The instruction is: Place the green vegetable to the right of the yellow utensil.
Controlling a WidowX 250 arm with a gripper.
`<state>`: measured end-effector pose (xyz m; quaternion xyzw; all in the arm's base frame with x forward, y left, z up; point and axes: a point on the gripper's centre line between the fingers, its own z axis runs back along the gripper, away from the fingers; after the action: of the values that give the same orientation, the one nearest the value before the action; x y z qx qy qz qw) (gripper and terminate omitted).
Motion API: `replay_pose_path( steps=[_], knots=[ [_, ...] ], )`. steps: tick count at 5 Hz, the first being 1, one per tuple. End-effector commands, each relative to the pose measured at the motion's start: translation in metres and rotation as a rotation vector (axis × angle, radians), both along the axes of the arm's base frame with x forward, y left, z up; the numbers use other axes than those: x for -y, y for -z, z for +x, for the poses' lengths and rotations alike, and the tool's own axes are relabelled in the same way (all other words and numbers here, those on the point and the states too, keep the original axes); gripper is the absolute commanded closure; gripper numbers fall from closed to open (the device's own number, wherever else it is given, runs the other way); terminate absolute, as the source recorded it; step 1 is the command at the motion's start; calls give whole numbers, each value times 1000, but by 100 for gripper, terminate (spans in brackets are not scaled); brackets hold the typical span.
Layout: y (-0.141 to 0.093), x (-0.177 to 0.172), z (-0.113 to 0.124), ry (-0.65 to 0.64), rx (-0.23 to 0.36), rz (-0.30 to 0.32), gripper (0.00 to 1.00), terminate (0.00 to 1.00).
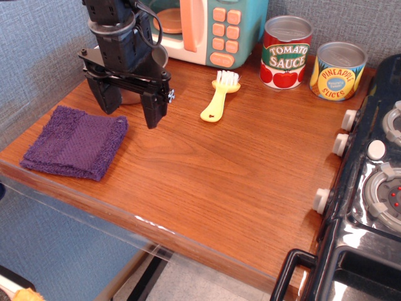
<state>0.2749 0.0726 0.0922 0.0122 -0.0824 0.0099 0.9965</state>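
The yellow utensil (217, 101) is a pale-yellow brush lying on the wooden table (225, 169), with its white bristles toward the back and its holed handle toward the front. My gripper (131, 116) stands left of the brush, pointing down, its two black fingers (153, 113) spread apart just above the table. Nothing shows between them. The green vegetable is not visible. A grey round object (159, 58) sits behind the gripper, mostly hidden by it.
A folded purple cloth (78, 141) lies at the left front, beside the gripper. A toy microwave (210, 28) stands at the back. A tomato sauce can (286, 53) and a pineapple can (338, 71) stand at the back right. A toy stove (369, 188) lines the right edge.
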Motion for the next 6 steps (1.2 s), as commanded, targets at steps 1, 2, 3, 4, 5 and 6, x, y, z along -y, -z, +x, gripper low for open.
replay_pose_path(
  steps=[1,2,3,4,5,6],
  knots=[
    [0,0,0,0,0,0,0,0],
    [-14,-20,27,-57,25,-17,0,0],
    [-33,-49,62,-138,65,-16,0,0],
    [-47,-85,97,-228,95,4,0,0],
    [-41,-117,123,-311,84,15,0,0],
    [-20,-131,134,-338,37,25,0,0]
  ],
)
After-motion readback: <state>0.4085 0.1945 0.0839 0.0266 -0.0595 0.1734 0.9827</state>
